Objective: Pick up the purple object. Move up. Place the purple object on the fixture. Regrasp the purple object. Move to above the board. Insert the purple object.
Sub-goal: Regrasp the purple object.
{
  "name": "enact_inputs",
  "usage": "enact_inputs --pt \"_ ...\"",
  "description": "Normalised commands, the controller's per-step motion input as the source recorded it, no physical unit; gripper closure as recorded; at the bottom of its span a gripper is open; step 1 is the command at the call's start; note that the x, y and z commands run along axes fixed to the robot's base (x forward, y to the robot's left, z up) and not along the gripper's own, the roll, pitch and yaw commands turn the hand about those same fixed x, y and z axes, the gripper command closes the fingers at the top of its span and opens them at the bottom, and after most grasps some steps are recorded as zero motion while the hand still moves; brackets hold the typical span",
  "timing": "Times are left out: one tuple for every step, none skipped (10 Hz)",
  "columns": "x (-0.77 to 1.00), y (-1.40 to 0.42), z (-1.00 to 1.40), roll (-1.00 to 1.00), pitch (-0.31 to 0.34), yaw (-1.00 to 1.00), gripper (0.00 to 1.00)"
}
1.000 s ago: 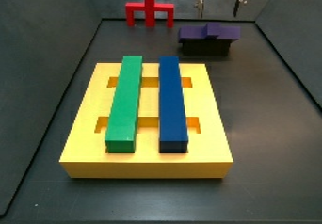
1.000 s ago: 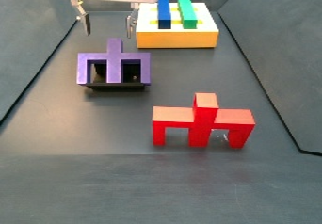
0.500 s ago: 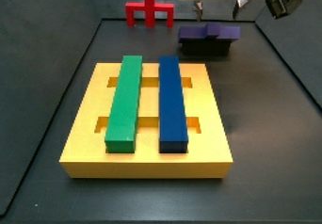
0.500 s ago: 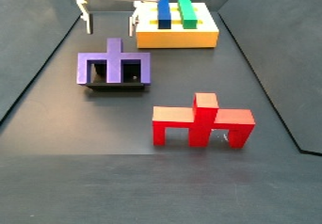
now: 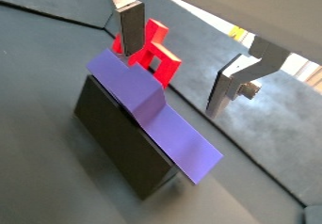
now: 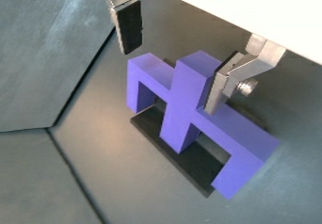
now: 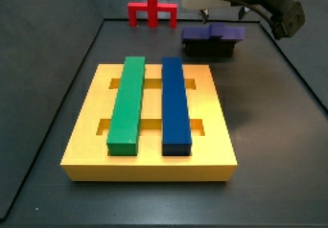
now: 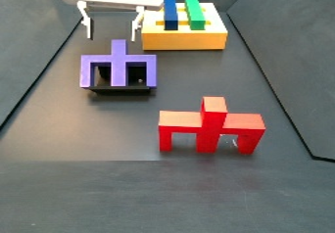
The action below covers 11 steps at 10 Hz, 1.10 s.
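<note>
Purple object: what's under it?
The purple object sits on the dark fixture, whose edge shows beneath it. The contact surface is covered. The open tool hangs apart, beyond it.

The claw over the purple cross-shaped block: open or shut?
Open: the claw hangs above the purple cross-shaped block, fingers apart, gripping nothing.

The purple object (image 8: 119, 69) was violet, paler lavender in a wrist view (image 6: 199, 115), and lay on the black fixture (image 7: 209, 48). The claw (image 8: 112, 23) had silver fingers (image 5: 126, 22) with dark pads under a white housing. A red piece (image 8: 210, 126) stood on the dark grey bench (image 8: 157, 193). The board (image 7: 152, 153) was yellow, carrying a green bar (image 7: 126, 102) and a blue bar (image 7: 175, 103). The bench's far rim looked perhaps lighter grey.
</note>
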Motion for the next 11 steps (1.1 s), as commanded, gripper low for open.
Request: enact_inputs --pt "-0.03 -0.04 -0.31 0.77 0.000 0.15 0.00" --pt "-0.21 -0.06 -0.28 0.68 -0.011 0.10 0.00" --pt "-0.13 -0.05 -0.25 0.55 -0.020 0.09 0.00" --pt "0.00 -0.06 -0.26 0.51 -0.006 0.09 0.00" --pt "0.10 -0.09 -0.13 0.49 0.000 0.12 0.00" --pt "0.26 -0.14 0.00 0.75 0.057 0.12 0.00" --pt "0.13 -0.07 0.00 0.70 0.066 0.13 0.00" --pt "0.00 0.00 0.00 0.00 -0.009 0.00 0.00" --pt "0.03 0.00 0.00 0.00 0.000 0.00 0.00" --pt "0.00 0.00 -0.22 0.00 -0.034 0.00 0.00" --pt "0.00 0.00 -0.21 -0.01 -0.017 0.00 0.00"
